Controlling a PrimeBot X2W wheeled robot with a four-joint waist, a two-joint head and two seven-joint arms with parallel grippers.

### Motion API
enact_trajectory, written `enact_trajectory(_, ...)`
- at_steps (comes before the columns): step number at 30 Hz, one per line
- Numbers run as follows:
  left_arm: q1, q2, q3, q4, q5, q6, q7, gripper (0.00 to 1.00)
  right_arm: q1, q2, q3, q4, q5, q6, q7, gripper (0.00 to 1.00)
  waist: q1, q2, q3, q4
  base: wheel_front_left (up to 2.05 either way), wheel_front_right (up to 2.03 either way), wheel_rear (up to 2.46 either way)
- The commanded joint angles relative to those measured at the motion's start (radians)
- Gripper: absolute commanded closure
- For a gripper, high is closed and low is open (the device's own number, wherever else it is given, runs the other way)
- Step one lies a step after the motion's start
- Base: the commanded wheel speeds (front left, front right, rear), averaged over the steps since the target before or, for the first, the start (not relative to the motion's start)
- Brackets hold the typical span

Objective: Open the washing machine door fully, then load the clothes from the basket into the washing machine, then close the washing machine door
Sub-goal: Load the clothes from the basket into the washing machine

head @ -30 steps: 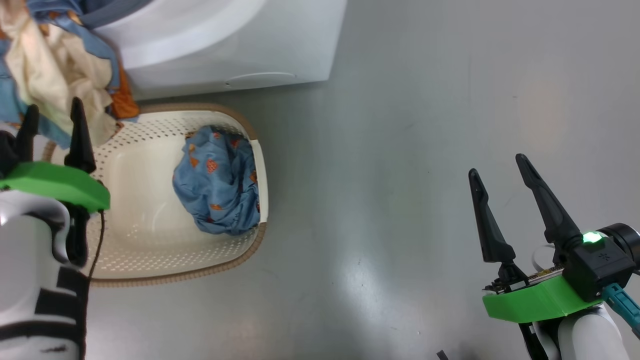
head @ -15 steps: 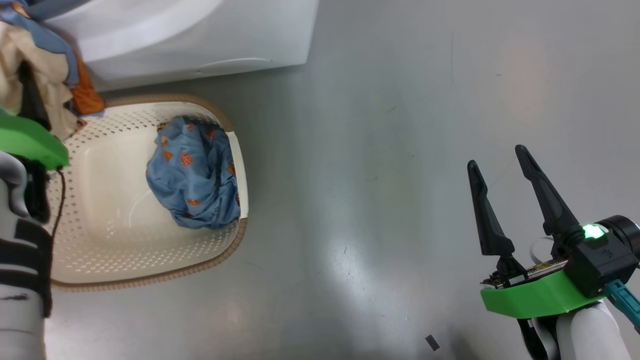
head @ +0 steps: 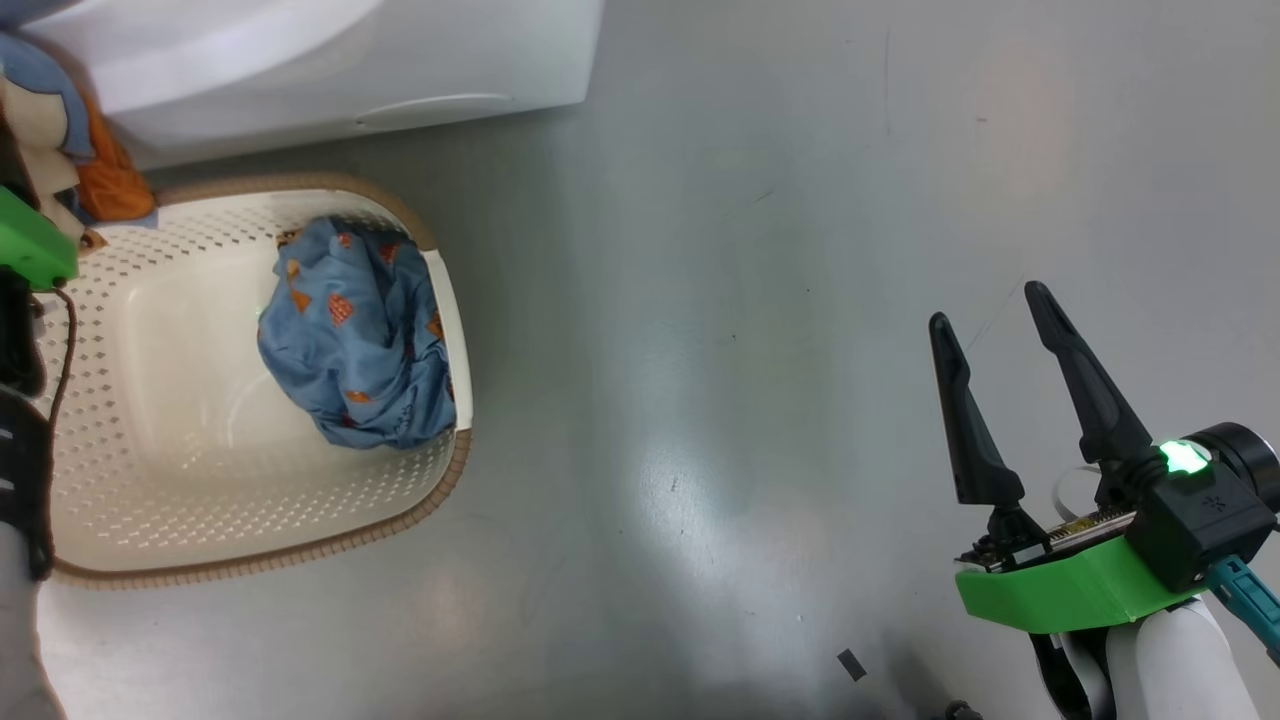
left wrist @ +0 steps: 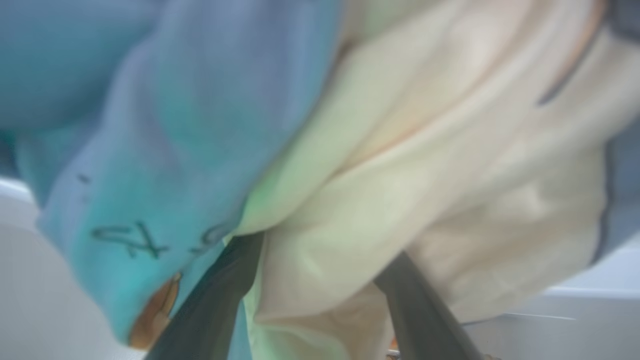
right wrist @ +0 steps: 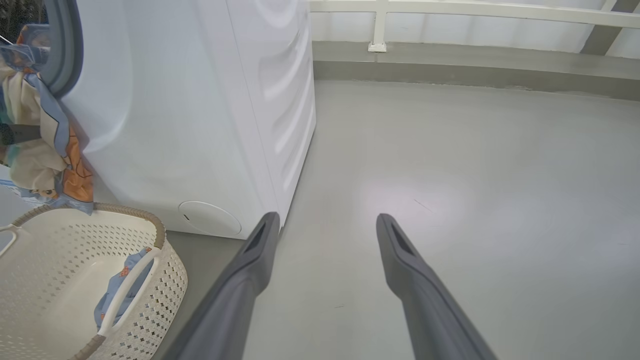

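Observation:
The cream basket (head: 120,520) stands on the floor in front of the white washing machine (head: 350,60). A blue clothes bundle (head: 350,340) with orange figures lies against the basket's right wall, also seen in the right wrist view (right wrist: 117,290). More clothes (right wrist: 40,140), cream, blue and orange, hang out of the grey gasket (right wrist: 67,50) over the basket's rim. My left gripper (left wrist: 322,250) is open and pressed into that hanging fabric, with cream cloth between its fingers. Over bare floor far to the right, my right gripper (head: 987,305) is open and holds nothing. The washing machine door is out of view.
The washing machine's round filter cover (right wrist: 210,218) sits low on its front, beside the basket (right wrist: 100,280). Grey floor (head: 750,300) stretches wide to the right of the basket. A low kerb and white railing (right wrist: 380,25) run along the far side.
The head camera has swung, so basket and machine sit further left. My left gripper has moved down and left into the hanging cloth. The right gripper has hardly moved.

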Motion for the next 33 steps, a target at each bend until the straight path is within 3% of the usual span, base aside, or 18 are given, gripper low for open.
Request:
enact_trajectory(1, -0.006, 0.064, 0.013, -0.003, -0.01, -0.003, -0.005, 0.02, 0.004, 0.001, 0.023, -0.018, 0.012, 0.002, -0.008, 0.0, 0.0, 0.0, 0.003, -0.002, 0.0, 0.0, 0.0)
enact_trajectory(3, -0.021, 0.066, 0.012, 0.011, -0.015, -0.009, -0.006, 0.65, 0.002, 0.001, 0.023, -0.016, 0.013, 0.002, -0.009, 0.0, 0.0, 0.0, 0.005, -0.002, 0.0, 0.0, 0.0)
enact_trajectory(6, -0.034, 0.065, 0.013, 0.022, -0.025, -0.023, -0.008, 1.0, 0.002, 0.001, 0.02, -0.014, 0.013, 0.002, -0.011, 0.0, 0.0, 0.0, 0.005, 0.0, 0.0, 0.0, 0.0)
enact_trajectory(17, -0.018, 0.062, -0.005, -0.011, -0.026, -0.047, -0.013, 1.0, -0.003, 0.001, 0.02, -0.007, 0.007, 0.002, -0.012, 0.0, 0.0, 0.0, -0.006, 0.016, 0.0, 0.0, 0.0)
enact_trajectory(24, 0.065, 0.07, 0.023, -0.167, -0.023, -0.049, -0.014, 1.0, -0.003, 0.001, 0.019, 0.005, 0.017, 0.002, -0.015, 0.0, 0.0, 0.0, -0.028, 0.021, 0.0, 0.0, 0.0)
enact_trajectory(33, 0.188, 0.07, 0.014, -0.484, 0.037, -0.059, -0.014, 1.0, -0.003, 0.001, 0.025, 0.02, 0.028, 0.002, -0.02, 0.0, 0.0, 0.0, -0.05, 0.029, 0.0, 0.0, 0.0)
